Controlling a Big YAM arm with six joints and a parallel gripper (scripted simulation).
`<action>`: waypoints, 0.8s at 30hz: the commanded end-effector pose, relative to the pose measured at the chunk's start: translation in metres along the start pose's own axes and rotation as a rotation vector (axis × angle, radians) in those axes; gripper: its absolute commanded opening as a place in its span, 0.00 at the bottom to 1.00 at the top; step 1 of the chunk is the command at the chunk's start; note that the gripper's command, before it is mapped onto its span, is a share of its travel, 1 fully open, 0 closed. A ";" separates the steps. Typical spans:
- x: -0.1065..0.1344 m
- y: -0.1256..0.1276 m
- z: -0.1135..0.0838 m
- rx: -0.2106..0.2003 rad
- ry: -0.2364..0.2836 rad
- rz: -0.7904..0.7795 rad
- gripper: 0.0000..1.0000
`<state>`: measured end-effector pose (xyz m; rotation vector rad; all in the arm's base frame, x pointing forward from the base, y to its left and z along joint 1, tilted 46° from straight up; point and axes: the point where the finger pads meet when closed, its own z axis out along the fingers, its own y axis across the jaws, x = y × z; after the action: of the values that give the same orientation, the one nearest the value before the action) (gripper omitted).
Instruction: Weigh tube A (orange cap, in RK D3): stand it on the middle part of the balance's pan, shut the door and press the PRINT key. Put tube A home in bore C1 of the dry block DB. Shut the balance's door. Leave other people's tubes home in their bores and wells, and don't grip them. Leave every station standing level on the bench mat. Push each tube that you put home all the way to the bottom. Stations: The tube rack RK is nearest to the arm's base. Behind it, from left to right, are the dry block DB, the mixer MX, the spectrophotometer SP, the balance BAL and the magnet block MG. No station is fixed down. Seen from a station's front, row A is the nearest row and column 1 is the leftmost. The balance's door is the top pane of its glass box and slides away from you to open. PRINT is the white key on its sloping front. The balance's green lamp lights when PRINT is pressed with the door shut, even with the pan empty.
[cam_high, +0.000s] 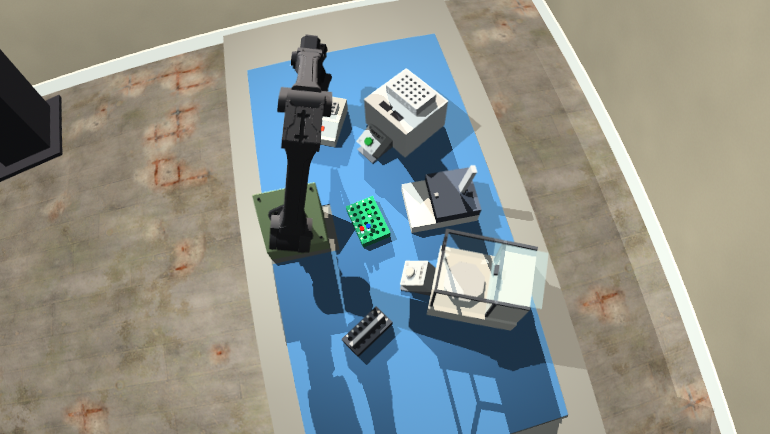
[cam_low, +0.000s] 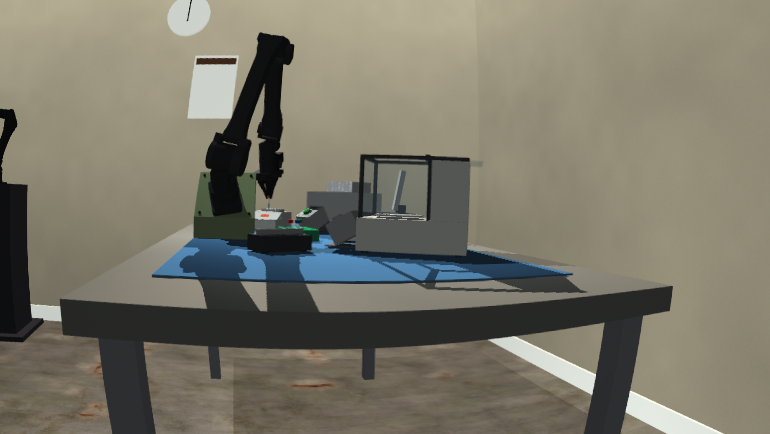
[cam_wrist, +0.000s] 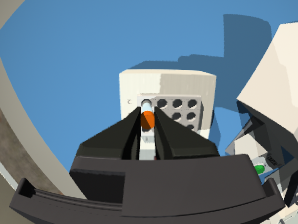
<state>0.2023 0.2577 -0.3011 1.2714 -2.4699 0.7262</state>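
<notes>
My gripper (cam_wrist: 147, 112) (cam_low: 267, 194) is shut on tube A (cam_wrist: 147, 123), a clear tube with an orange cap, and holds it upright. It hangs a little above the dry block DB (cam_wrist: 172, 84) (cam_low: 272, 216) (cam_high: 335, 122), a small white block with dark bores. In the wrist view the tube's lower end lines up with the bores at the block's left side. In the top view the arm hides the gripper and the tube. The balance (cam_high: 504, 319) (cam_low: 412, 237) stands at the right. Its top pane (cam_high: 525, 269) is slid back, so the box is open over the empty pan (cam_high: 466, 274).
The green rack RK (cam_high: 368, 219) (cam_low: 304, 230) holds red, blue and white tubes. A grey mixer (cam_high: 405, 110) with a green knob, the spectrophotometer (cam_high: 439, 202) and the black magnet block (cam_high: 367, 329) (cam_low: 279, 241) stand around it on the blue mat (cam_high: 431, 377).
</notes>
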 end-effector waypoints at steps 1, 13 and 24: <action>-0.025 0.009 -0.004 -0.001 -0.032 0.006 0.09; -0.024 0.005 -0.003 -0.006 -0.032 0.014 0.09; -0.026 -0.002 -0.001 -0.009 -0.031 0.009 0.09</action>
<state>0.2027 0.2574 -0.3011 1.2697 -2.4705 0.7258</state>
